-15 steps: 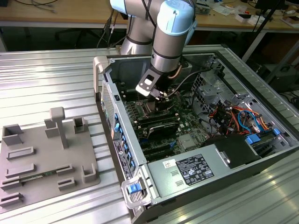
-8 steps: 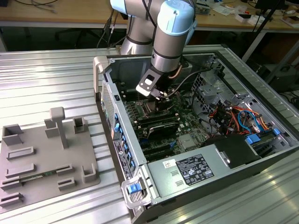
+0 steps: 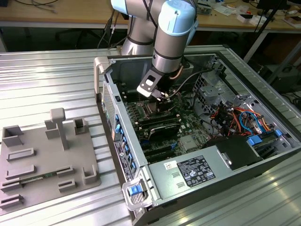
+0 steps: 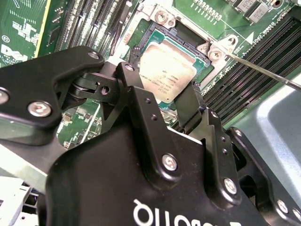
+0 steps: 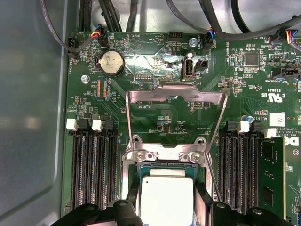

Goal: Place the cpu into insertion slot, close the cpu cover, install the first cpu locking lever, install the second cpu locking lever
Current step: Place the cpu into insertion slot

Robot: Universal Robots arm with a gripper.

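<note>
Hand (image 4: 163, 92) closed on two opposite edges of the chip (image 4: 165, 70), which lies squarely over the socket (image 5: 164, 166) (whether fully seated cannot be told). The cover (image 5: 175, 96) stands raised on its hinge, just beyond the chip's far edge.

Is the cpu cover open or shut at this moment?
Open: in the first wrist view the cpu cover stands swung back and the cpu is uncovered.
</note>
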